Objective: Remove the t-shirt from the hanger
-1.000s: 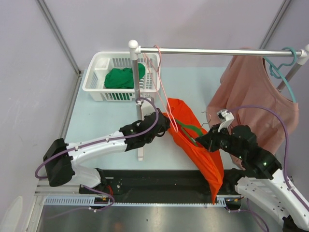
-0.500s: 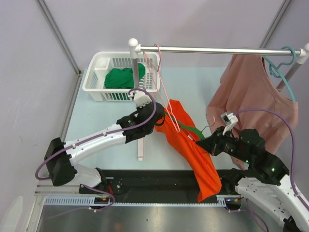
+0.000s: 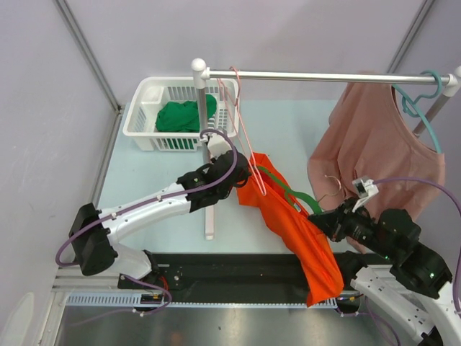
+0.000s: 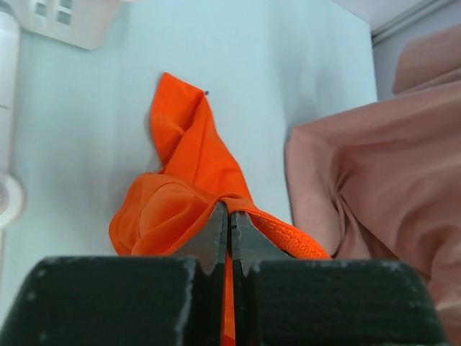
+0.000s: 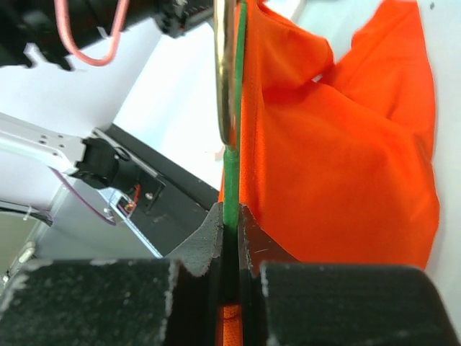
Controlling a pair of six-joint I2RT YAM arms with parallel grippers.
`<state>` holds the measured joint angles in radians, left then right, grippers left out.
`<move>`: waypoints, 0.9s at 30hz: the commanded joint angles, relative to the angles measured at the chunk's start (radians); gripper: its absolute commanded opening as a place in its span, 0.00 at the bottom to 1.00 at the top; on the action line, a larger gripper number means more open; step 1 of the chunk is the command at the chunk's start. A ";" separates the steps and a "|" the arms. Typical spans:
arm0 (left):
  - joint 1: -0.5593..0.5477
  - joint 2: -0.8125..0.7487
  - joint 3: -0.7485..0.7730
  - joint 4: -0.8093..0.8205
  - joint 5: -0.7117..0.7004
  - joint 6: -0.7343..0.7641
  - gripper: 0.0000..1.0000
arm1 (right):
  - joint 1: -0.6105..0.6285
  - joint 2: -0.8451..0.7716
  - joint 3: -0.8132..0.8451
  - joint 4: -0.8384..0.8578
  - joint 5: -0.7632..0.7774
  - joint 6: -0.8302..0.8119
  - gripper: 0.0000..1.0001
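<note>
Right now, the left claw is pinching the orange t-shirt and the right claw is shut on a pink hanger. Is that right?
Not quite: the right claw is shut on a green hanger, not a pink one, as the right wrist view shows. The rest holds: the left claw is pinching the orange t-shirt.

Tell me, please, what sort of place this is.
Probably a robot lab test cell, not a home: plain panel walls enclose a table carrying a clothes rail, a white basket, and the bolted left arm and right arm.
</note>
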<state>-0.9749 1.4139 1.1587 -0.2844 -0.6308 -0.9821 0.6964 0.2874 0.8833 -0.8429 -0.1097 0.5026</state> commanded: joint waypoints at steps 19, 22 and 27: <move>0.084 -0.118 -0.200 0.209 0.244 0.160 0.00 | -0.063 -0.004 -0.113 0.552 0.241 0.125 0.00; 0.082 -0.133 -0.209 0.246 0.290 0.160 0.00 | -0.063 0.048 -0.196 0.798 0.327 0.087 0.00; 0.073 -0.158 -0.228 0.266 0.356 0.142 0.00 | -0.063 0.214 -0.251 1.114 0.441 -0.021 0.00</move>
<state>-0.9119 1.3067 0.9524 -0.0708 -0.3225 -0.8459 0.6373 0.4118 0.6254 -0.1440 0.1894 0.5697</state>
